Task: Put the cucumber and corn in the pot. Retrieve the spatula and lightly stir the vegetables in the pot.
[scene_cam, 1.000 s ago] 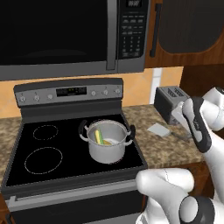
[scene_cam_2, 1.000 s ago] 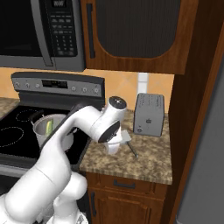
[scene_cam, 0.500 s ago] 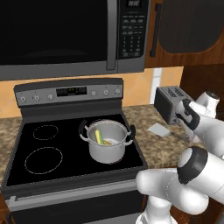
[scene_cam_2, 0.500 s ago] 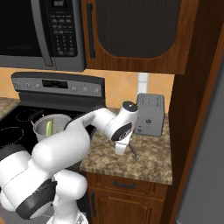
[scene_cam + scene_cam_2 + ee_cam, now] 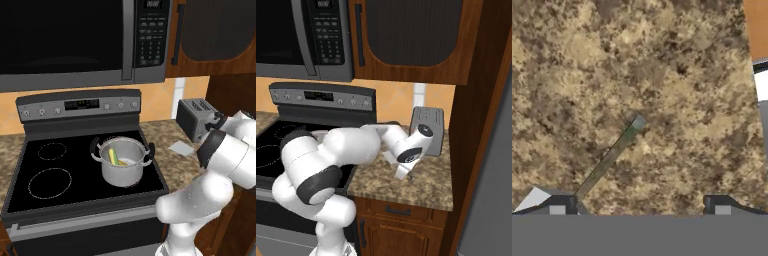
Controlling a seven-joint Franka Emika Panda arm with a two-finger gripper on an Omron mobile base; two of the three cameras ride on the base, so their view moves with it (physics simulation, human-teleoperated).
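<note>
speckled counter bears spatula and toaster; stove bears pot

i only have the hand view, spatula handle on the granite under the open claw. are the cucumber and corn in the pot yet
observer: yes, the left base view has the cucumber and the corn both inside the pot.
operator: where does the pot sit
observer: on the right half of the black cooktop.
operator: anything close to the spatula i should mind
observer: a toaster stands on the counter beyond it, toward the wall.
</note>
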